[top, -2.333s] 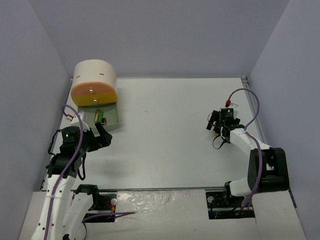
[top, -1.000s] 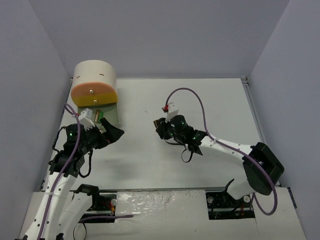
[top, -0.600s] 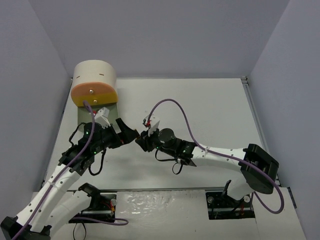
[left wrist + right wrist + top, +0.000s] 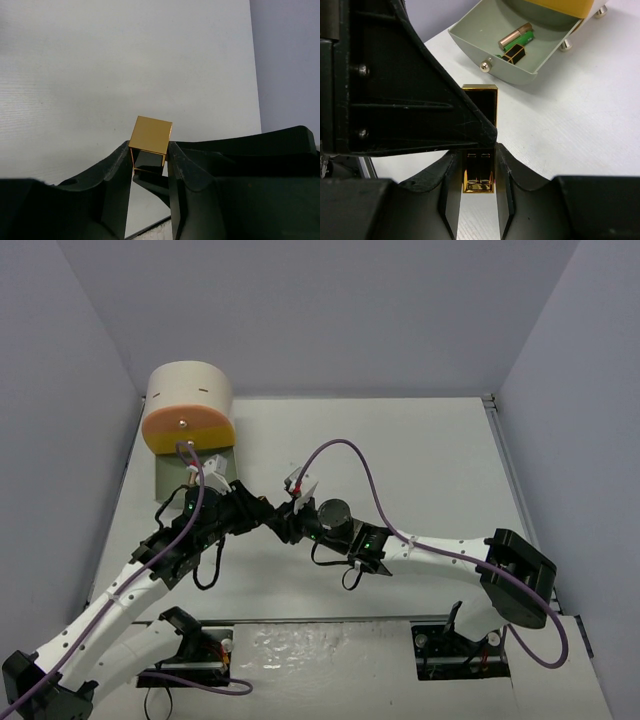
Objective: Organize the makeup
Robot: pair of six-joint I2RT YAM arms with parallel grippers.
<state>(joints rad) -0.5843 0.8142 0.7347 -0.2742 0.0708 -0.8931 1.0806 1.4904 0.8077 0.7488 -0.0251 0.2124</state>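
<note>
A gold-black tube (image 4: 480, 175) hangs above the table middle, gripped from both ends. My right gripper (image 4: 476, 152) is shut on its lower part. My left gripper (image 4: 149, 150) is shut on the other end, where the square gold cap (image 4: 151, 132) shows between its fingers. In the top view the left gripper (image 4: 262, 515) and right gripper (image 4: 290, 523) meet tip to tip. Behind them the sage drawer (image 4: 510, 75) stands open with a green tube (image 4: 522, 38), a bronze tube (image 4: 511, 35) and another gold-black tube (image 4: 514, 53) inside.
The cream drum-shaped box (image 4: 188, 390) with its orange front (image 4: 185, 430) stands at the back left. Its pulled-out drawer (image 4: 165, 480) is partly hidden under my left arm. A brass knob (image 4: 483, 65) sticks out of the drawer front. Walls close in on three sides.
My right arm carried the tube from the right side to the middle. My left arm swung from the drawer to meet it, and its jaws went from wide open to shut on the tube.
</note>
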